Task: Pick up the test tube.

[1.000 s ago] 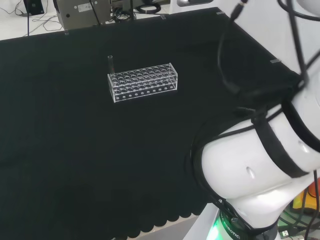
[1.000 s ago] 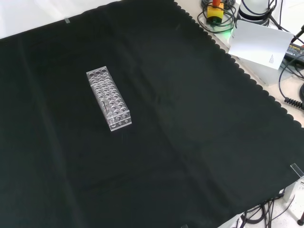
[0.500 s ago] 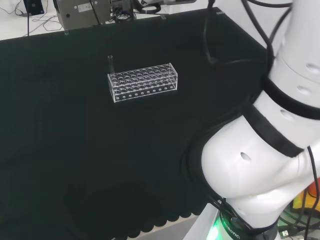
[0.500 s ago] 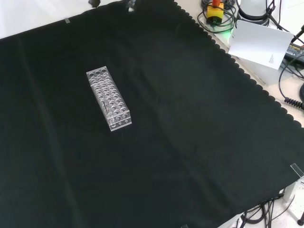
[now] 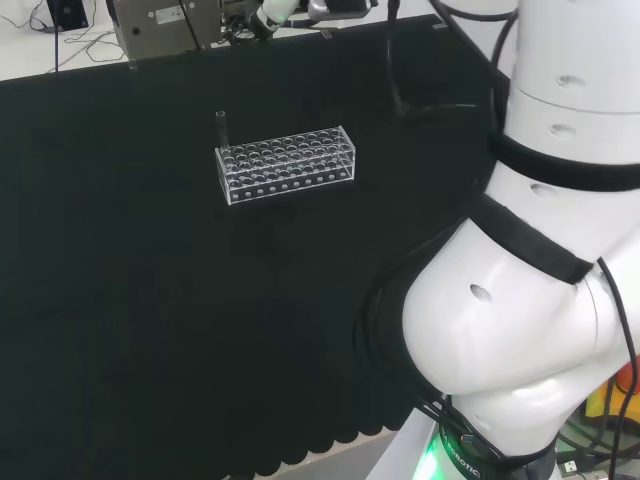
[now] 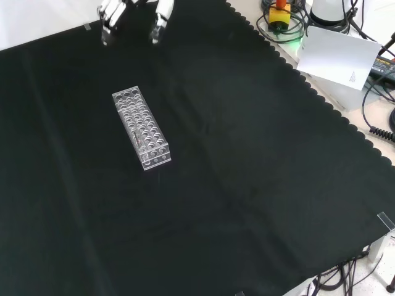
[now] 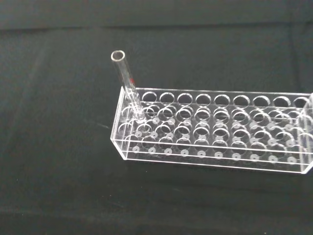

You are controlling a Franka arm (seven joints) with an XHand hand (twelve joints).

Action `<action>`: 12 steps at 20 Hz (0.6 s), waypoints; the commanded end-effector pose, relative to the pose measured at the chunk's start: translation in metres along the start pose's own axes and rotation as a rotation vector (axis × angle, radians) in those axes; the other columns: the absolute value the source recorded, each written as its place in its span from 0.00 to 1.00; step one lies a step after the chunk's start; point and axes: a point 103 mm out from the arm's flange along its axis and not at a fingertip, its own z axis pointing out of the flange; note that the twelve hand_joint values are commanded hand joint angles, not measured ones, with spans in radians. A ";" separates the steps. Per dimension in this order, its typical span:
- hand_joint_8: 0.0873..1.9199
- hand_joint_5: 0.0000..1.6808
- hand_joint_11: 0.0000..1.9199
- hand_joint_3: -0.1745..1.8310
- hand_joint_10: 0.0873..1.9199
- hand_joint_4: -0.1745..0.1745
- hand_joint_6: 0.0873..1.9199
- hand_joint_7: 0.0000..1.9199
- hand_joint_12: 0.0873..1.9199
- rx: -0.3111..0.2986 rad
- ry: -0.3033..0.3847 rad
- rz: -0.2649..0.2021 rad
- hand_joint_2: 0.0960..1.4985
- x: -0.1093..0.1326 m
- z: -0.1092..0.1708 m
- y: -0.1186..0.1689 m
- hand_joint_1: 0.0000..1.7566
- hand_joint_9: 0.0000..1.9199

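the test tube (image 7: 126,81) stands upright in an end hole of the clear rack (image 7: 215,129). the robot hand (image 6: 133,12) hangs well apart from it, fingers relaxed and holding nothing.

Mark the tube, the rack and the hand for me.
tube (image 7: 125,81): wrist view, on its wall above the rack.
rack (image 6: 141,127): front view, on its holed top plate.
hand (image 6: 162,13): front view, on one finger near the top edge.

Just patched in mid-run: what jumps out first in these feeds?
A clear rack stands alone on the black cloth, with one test tube upright in a corner hole. In the front view, the hand enters from the top edge, fingers extended, apart from the rack.
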 end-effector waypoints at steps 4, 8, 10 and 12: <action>0.47 0.24 0.16 0.00 0.44 0.12 0.01 0.23 0.76 0.089 0.033 -0.037 0.74 0.009 0.036 0.055 0.44 0.25; 0.47 0.26 0.18 0.00 0.43 0.08 0.03 0.26 0.75 0.117 0.001 -0.036 0.73 0.019 0.048 0.076 0.46 0.27; 0.47 0.27 0.19 0.00 0.43 0.07 0.04 0.27 0.75 0.126 -0.011 -0.041 0.73 0.024 0.053 0.085 0.47 0.28; 0.47 0.27 0.19 0.00 0.43 0.06 0.06 0.28 0.75 0.135 -0.025 -0.043 0.73 0.028 0.058 0.093 0.47 0.29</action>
